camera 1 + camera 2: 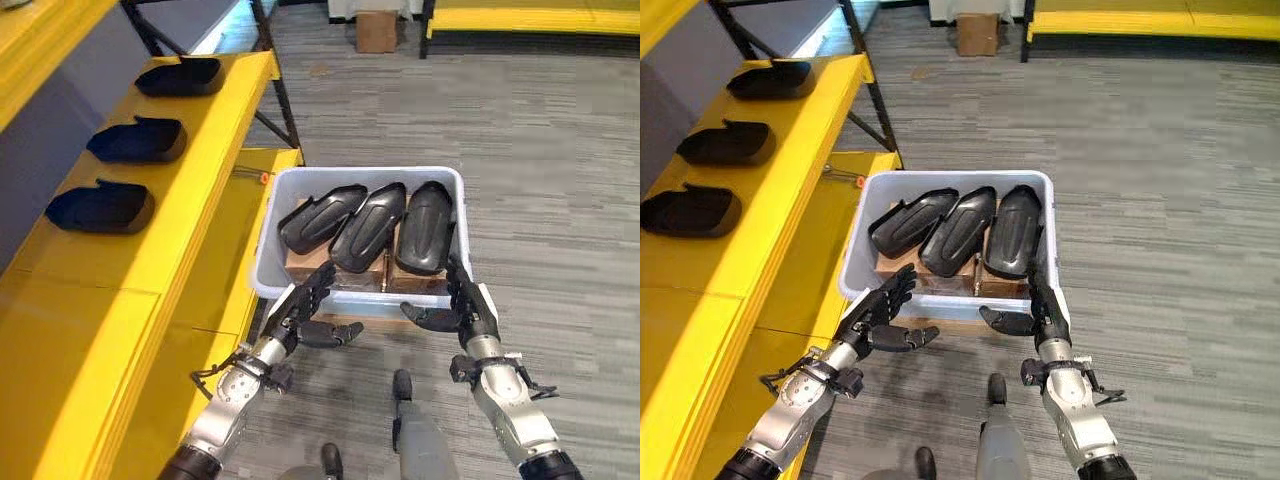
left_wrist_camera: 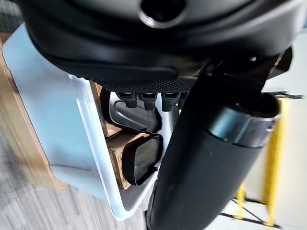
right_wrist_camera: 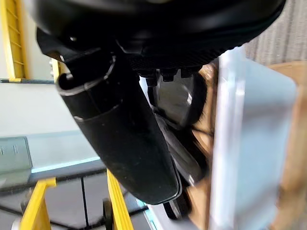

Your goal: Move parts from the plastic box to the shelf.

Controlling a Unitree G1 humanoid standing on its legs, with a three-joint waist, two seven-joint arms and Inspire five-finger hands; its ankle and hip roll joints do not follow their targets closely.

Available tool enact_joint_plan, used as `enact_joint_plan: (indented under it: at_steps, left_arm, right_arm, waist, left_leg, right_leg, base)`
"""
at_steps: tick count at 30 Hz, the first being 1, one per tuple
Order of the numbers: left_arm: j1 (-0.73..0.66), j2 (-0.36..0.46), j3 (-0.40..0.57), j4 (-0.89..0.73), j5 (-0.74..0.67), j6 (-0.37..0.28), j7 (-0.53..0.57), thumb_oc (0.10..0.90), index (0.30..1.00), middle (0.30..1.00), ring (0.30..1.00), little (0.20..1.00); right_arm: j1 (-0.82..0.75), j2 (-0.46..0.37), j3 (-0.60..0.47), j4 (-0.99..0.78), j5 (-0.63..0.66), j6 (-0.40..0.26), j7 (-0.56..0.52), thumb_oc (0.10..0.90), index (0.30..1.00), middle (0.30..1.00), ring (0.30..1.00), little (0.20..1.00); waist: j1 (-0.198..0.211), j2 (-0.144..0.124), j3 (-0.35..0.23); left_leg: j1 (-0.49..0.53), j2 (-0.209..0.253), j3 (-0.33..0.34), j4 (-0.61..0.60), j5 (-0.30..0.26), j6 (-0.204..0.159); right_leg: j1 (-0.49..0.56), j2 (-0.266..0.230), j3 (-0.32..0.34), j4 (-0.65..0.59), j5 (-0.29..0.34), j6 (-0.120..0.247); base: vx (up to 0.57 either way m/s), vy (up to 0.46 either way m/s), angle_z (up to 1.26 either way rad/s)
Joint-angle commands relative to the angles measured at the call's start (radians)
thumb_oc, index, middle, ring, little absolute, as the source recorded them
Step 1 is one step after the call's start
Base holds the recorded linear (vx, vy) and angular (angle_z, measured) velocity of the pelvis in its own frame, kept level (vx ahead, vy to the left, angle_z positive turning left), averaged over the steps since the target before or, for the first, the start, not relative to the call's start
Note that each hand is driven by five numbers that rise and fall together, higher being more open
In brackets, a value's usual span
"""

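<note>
since the three black moulded parts (image 1: 365,228) lie side by side in the pale plastic box (image 1: 285,183), propped on cardboard blocks (image 1: 356,273), i judge them stiff, light shells with a smooth, slippery skin. i would take one by its long edge or open rim, thumb inside, not across the curved back. three more parts (image 1: 100,205) already sit on the yellow shelf (image 1: 185,215) to my left. my left hand (image 1: 300,315) is at the box's near wall, fingers (image 1: 318,283) straight and spread, thumb out, holding nothing; i cannot tell whether they touch the rim. my right hand (image 1: 462,308) is at the near right corner, likewise relaxed and empty.
</note>
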Motion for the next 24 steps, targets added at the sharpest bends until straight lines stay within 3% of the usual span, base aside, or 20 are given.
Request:
enact_joint_plan:
  at_steps: [1,4,9,13,24]
  left_arm:
    - [-0.082,-0.003,0.02,-0.142,-0.031,-0.123,0.021,0.9,1.0,1.0,1.0,1.0]
    - [-0.098,-0.01,0.021,-0.147,-0.036,-0.12,0.03,0.9,1.0,1.0,1.0,1.0]
    - [-0.117,-0.025,0.012,-0.153,-0.039,-0.129,0.068,0.9,1.0,1.0,1.0,1.0]
    - [-0.128,-0.033,0.015,-0.157,-0.05,-0.15,0.062,0.9,1.0,1.0,1.0,1.0]
    - [-0.156,-0.043,0.01,-0.178,-0.054,-0.134,0.046,0.9,1.0,1.0,1.0,1.0]
  right_arm:
    - [-0.053,-0.032,-0.035,-0.111,-0.065,-0.091,-0.032,0.9,1.0,1.0,1.0,1.0]
    - [-0.061,-0.058,-0.038,-0.118,-0.086,-0.093,-0.035,0.9,1.0,1.0,1.0,1.0]
    - [-0.097,-0.13,-0.039,-0.13,-0.354,-0.148,-0.091,0.9,1.0,1.0,1.0,1.0]
    - [-0.15,-0.202,-0.03,-0.179,-0.464,-0.123,-0.107,0.9,1.0,1.0,1.0,1.0]
    - [-0.219,-0.265,-0.02,-0.231,-0.474,-0.125,-0.059,0.9,1.0,1.0,1.0,1.0]
  waist:
    - [-0.026,-0.027,-0.059]
    - [-0.038,-0.016,-0.053]
    - [-0.05,0.009,-0.047]
    - [-0.059,0.026,-0.047]
    - [-0.074,0.055,-0.059]
  left_leg:
    - [0.002,0.006,0.036,-0.024,-0.081,0.036]
    - [-0.004,0.02,0.039,-0.019,-0.072,0.026]
    - [-0.007,0.027,0.032,-0.008,-0.072,0.015]
    - [-0.006,0.036,0.029,0.017,-0.082,0.006]
    - [0.004,0.041,0.051,0.043,-0.104,0.001]
  right_leg:
    - [-0.048,-0.055,0.024,0.079,-0.147,0.094]
    - [-0.06,-0.046,0.03,0.116,-0.175,0.076]
    - [-0.097,-0.035,0.041,0.187,-0.21,0.061]
    - [-0.12,-0.031,0.063,0.234,-0.233,0.051]
    - [-0.152,-0.038,0.073,0.307,-0.269,0.041]
  base:
    - [0.07,-0.116,0.04]
    - [0.09,-0.093,-0.04]
    - [0.08,-0.048,0.0]
    - [0.13,-0.072,0.0]
    - [0.08,-0.064,0.05]
